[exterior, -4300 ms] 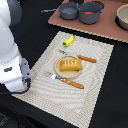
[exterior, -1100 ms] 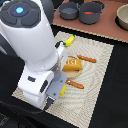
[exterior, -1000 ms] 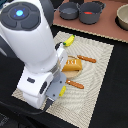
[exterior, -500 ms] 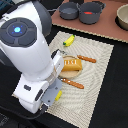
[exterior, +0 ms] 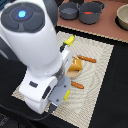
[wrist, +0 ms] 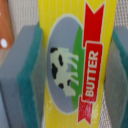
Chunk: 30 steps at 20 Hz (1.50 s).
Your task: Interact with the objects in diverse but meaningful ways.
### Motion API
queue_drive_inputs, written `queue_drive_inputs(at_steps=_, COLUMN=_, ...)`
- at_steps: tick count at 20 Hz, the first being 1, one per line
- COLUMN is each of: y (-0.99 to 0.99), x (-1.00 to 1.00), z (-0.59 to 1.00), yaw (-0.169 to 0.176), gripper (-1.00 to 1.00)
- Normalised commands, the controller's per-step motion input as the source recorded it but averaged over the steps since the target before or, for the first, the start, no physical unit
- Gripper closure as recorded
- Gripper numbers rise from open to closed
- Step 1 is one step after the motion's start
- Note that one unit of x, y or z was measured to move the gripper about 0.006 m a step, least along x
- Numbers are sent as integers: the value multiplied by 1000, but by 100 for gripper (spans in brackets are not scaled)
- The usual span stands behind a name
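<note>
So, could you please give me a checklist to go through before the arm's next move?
1. Butter box centred in the gripper: ok, a pad stands on either side of it.
2. Firm grip on the box: ok, the pads are closed on it and hold it off the table.
3. Box visible in the exterior view: ok, a yellow edge of it shows past the gripper.
4. Clearance from the bread: cannot tell; it lies right beside the arm on the mat.
5. Pots out of the way: ok, both stand off the mat, apart from the arm.
</note>
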Motion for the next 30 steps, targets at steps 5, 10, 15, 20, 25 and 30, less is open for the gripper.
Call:
queue_drive_inputs(at_steps=5, y=74, x=413, z=-82, yaw=0, gripper=-100)
queue_drive_inputs(at_steps=10, y=-10, x=223, z=-283, yaw=0, gripper=-100)
queue_drive_inputs(at_steps=15, y=-142, x=49, z=-143, yaw=2, gripper=-100)
queue_drive_inputs(at_steps=20, y=-151, x=11, z=-69, yaw=1, gripper=-100)
queue_drive_inputs(at_steps=25, y=-143, x=0, z=-82, yaw=0, gripper=-100)
queue_drive_inputs(at_steps=30, y=-121, x=0, z=-163, yaw=0, gripper=-100)
